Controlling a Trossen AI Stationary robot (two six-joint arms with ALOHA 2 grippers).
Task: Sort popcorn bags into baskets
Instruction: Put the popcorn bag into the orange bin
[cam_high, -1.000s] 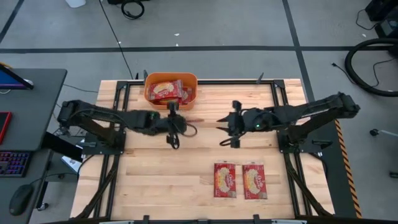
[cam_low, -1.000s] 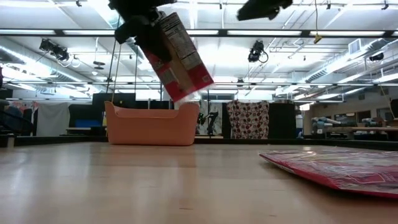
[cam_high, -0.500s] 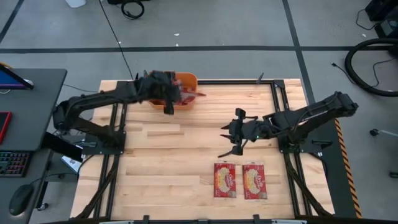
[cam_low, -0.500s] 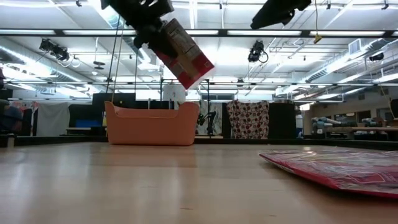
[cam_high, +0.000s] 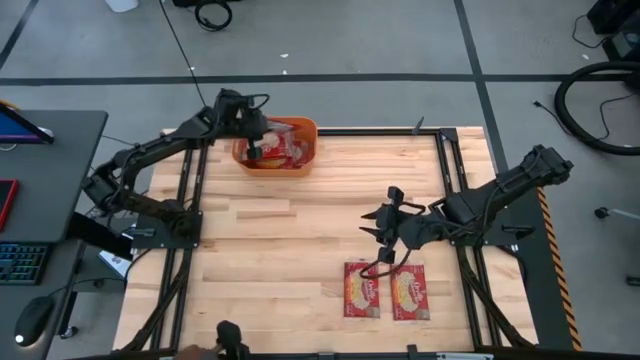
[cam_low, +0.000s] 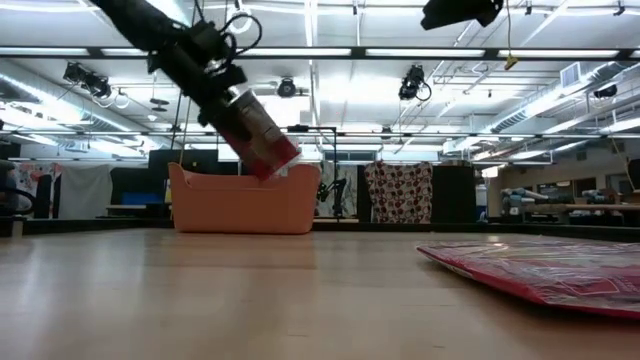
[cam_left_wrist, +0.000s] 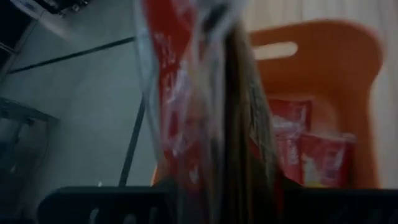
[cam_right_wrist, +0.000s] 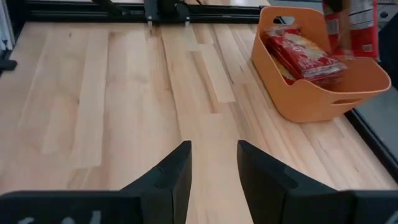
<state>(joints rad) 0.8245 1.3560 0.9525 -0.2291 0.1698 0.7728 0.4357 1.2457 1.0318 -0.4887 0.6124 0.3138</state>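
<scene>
Left end effector clamped on a popcorn bag, tilted over the orange basket.
Basket sits at the tabletop far edge with bags inside. Right end effector, fingers apart, empty, hovers over two bags flat at the near edge.

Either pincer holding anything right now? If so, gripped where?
Left pincer grips a popcorn bag by its upper end; it hangs tilted over the orange basket. Right pincer is open, holding nothing.

Beyond the parted jaws, an orange basket on the wooden table holds red popcorn bags.
</scene>
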